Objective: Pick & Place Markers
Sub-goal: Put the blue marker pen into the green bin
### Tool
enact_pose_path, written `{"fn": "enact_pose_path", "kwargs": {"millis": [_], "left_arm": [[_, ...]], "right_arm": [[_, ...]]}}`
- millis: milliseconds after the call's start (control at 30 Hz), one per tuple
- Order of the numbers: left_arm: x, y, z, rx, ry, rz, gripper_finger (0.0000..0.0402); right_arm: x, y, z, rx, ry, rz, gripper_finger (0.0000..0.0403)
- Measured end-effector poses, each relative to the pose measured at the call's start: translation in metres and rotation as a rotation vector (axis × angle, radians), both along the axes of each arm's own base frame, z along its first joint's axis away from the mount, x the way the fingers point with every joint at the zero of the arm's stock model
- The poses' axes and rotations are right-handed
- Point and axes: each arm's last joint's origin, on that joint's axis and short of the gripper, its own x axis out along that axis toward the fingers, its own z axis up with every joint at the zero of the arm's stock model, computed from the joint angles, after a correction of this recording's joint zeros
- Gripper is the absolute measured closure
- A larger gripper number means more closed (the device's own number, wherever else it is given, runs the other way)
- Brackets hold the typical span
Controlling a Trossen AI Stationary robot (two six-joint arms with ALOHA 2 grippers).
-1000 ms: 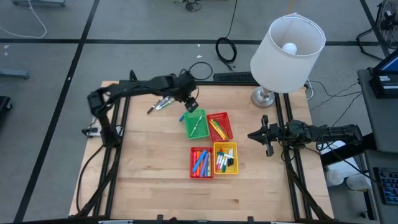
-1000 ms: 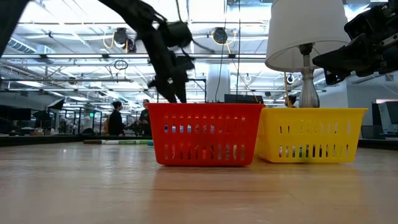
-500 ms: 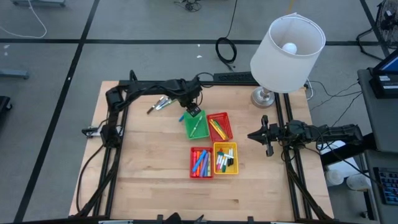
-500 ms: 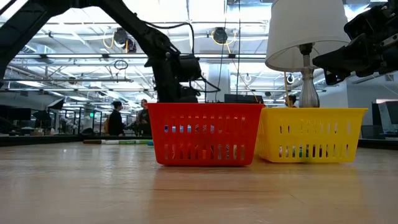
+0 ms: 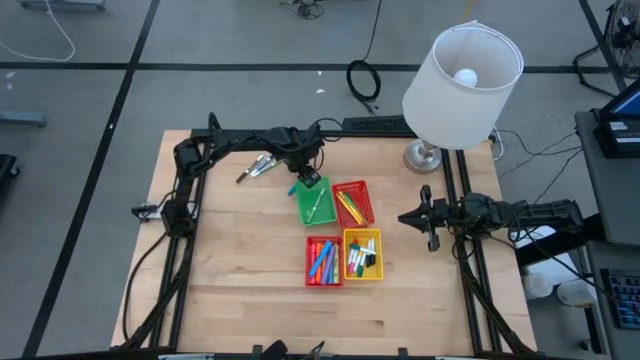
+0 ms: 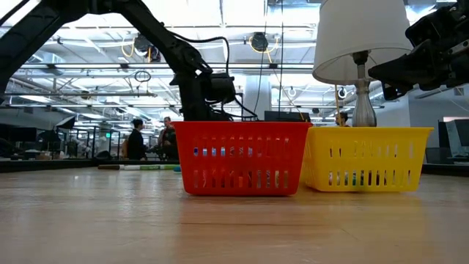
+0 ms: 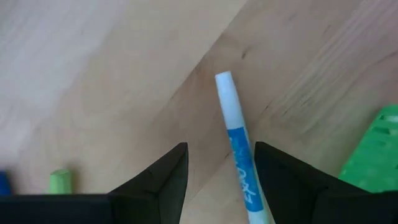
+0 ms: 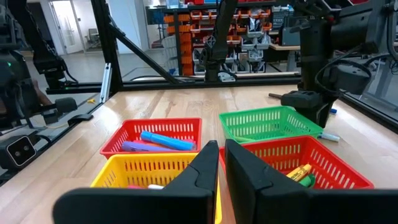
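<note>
My left gripper [image 7: 219, 180] is open, low over the table beside the green basket [image 5: 315, 201]. A white-and-blue marker [image 7: 238, 143] lies flat on the wood between its two fingers, close to one of them; I cannot tell whether it touches. In the high view this marker [image 5: 294, 187] lies at the green basket's far left corner. More loose markers [image 5: 255, 168] lie farther left. Other markers fill the red basket [image 5: 323, 260], the yellow basket [image 5: 362, 253] and a second red basket [image 5: 352, 202]. My right gripper [image 5: 405, 217] waits shut, raised at the table's right side.
The four baskets stand in a square at the table's middle. A lamp [image 5: 460, 75] stands at the far right corner. In the left wrist view a green marker end [image 7: 60, 180] lies on the wood, and the green basket's wall [image 7: 379, 149] is close to my left gripper.
My left gripper has come down from above the table's far middle to table height by the green basket's far left corner, dropping behind the red basket in the low view. My right arm has kept still.
</note>
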Motion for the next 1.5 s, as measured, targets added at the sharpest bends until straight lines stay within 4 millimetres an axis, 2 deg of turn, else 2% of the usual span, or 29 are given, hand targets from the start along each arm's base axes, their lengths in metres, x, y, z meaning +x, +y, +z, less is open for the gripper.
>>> {"fn": "enact_pose_path", "kwargs": {"millis": [367, 533, 633, 900, 1000, 1167, 1300, 1500], "left_arm": [[0.000, 0.002, -0.021, -0.062, 0.043, -0.001, 0.0211], [0.000, 0.002, -0.022, -0.062, 0.048, -0.001, 0.0222], [-0.001, 0.002, -0.022, -0.066, 0.055, 0.000, 0.0253], [-0.004, 0.007, -0.023, -0.072, 0.053, 0.021, 0.0379], [-0.005, 0.008, -0.023, -0.080, 0.049, 0.025, 0.0380], [-0.006, 0.010, -0.023, -0.082, 0.049, 0.032, 0.0360], [-0.006, 0.010, -0.023, -0.081, 0.049, 0.032, 0.0380], [-0.006, 0.010, -0.023, -0.090, 0.045, 0.027, 0.0382]], "right_arm": [[0.000, 0.000, 0.000, 0.000, 0.000, 0.000, 0.0385], [0.000, 0.000, 0.000, 0.000, 0.000, 0.000, 0.0385], [0.000, 0.000, 0.000, 0.000, 0.000, 0.000, 0.0385], [0.000, 0.000, 0.000, 0.000, 0.000, 0.000, 0.0385], [0.000, 0.000, 0.000, 0.000, 0.000, 0.000, 0.0385], [0.000, 0.000, 0.000, 0.000, 0.000, 0.000, 0.0385], [0.000, 0.000, 0.000, 0.000, 0.000, 0.000, 0.0385], [0.000, 0.000, 0.000, 0.000, 0.000, 0.000, 0.0385]]}}
